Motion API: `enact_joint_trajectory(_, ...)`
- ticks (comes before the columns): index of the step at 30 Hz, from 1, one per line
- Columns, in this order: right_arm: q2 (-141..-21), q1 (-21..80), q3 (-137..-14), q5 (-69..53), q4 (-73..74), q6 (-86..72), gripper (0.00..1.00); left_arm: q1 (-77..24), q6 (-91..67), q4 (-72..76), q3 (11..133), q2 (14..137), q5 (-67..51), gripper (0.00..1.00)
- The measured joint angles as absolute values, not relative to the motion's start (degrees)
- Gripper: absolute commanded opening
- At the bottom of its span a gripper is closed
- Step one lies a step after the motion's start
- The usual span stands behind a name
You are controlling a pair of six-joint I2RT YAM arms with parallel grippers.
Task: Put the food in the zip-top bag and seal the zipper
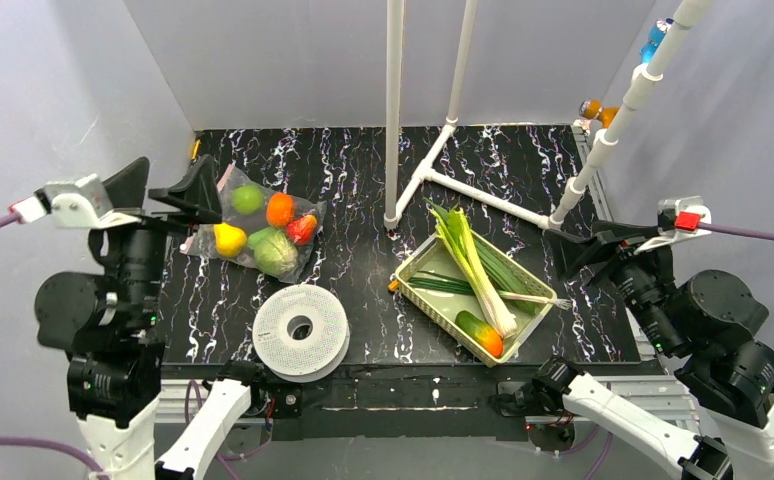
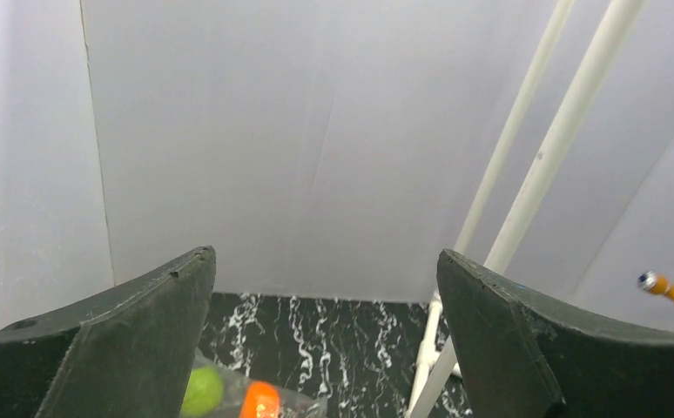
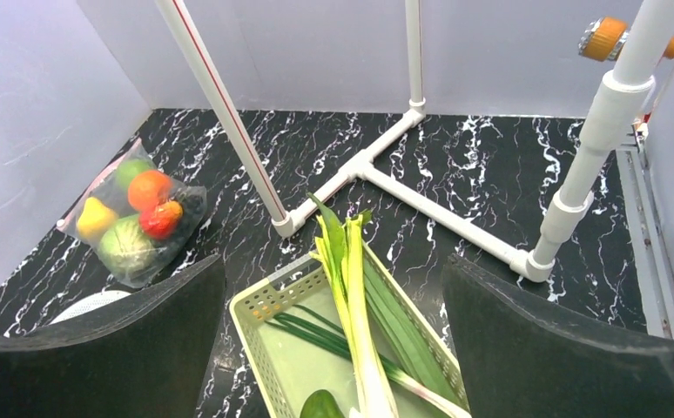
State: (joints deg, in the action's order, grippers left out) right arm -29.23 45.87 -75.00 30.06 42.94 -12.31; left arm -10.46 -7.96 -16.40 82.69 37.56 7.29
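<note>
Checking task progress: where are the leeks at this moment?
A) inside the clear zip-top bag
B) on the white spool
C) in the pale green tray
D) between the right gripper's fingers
C: the leeks lie in the pale green tray, their leaf tips sticking out over its far rim.

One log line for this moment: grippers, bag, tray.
left gripper: open, empty | right gripper: open, empty | zip-top bag: fruit inside | tray: leeks not bagged

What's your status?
Left tool, right tool open, empty. Bag holds fruit and cabbage; leeks, cucumber in tray. Seal unclear. Spool beside bag, not blocking.
</note>
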Motion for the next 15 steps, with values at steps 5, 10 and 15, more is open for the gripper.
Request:
enact_joint_trajectory(5,-28.03,45.87,-75.16,29.94,42.20,-11.47,0.98,-10.46,-9.13,-15.54,84.08,35.47,7.31,0.98)
enact_joint_trajectory(10,-25.70,45.87,-75.16,29.82,41.49,-11.35,0.98,-10.47,-9.20,-15.43,84.12,34.09,7.90,0.98)
enact_joint_trajectory(15,-22.60,45.87,-74.86,29.25,39.16,-11.38,0.98,-10.77,-9.02,-15.49,84.04,33.89,8.67,0.98)
